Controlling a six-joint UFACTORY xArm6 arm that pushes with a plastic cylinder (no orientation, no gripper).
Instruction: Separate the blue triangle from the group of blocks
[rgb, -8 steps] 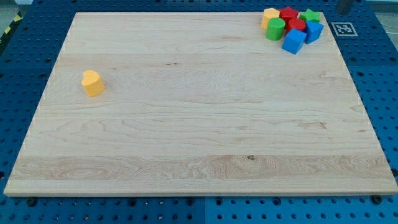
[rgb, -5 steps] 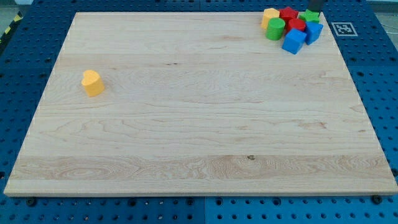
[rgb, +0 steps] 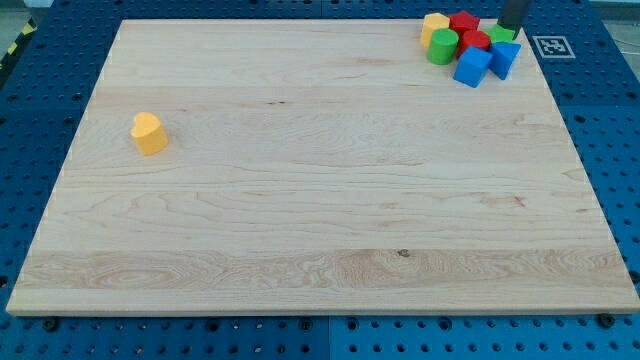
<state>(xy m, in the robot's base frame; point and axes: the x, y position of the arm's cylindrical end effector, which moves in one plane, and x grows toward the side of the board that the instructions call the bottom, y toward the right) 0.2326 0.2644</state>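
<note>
The blue triangle (rgb: 506, 57) lies at the right edge of a tight group of blocks in the board's top right corner. To its left is a blue cube (rgb: 472, 66). Also in the group are a green cylinder (rgb: 442, 46), two red blocks (rgb: 463, 21) (rgb: 477, 41), a yellow block (rgb: 434, 25) and a green star (rgb: 502, 35). My tip (rgb: 511, 28) comes down from the view's top and stands at the top edge of the green star, just above the blue triangle. The rod hides part of the star.
A yellow-orange heart-shaped block (rgb: 149, 133) sits alone at the board's left. The wooden board (rgb: 320, 200) lies on a blue perforated table. A black and white marker tag (rgb: 549, 46) lies off the board's top right corner.
The rod has moved left from beyond the top right corner to the green star. The green star and the blue triangle have shifted slightly toward the view's bottom.
</note>
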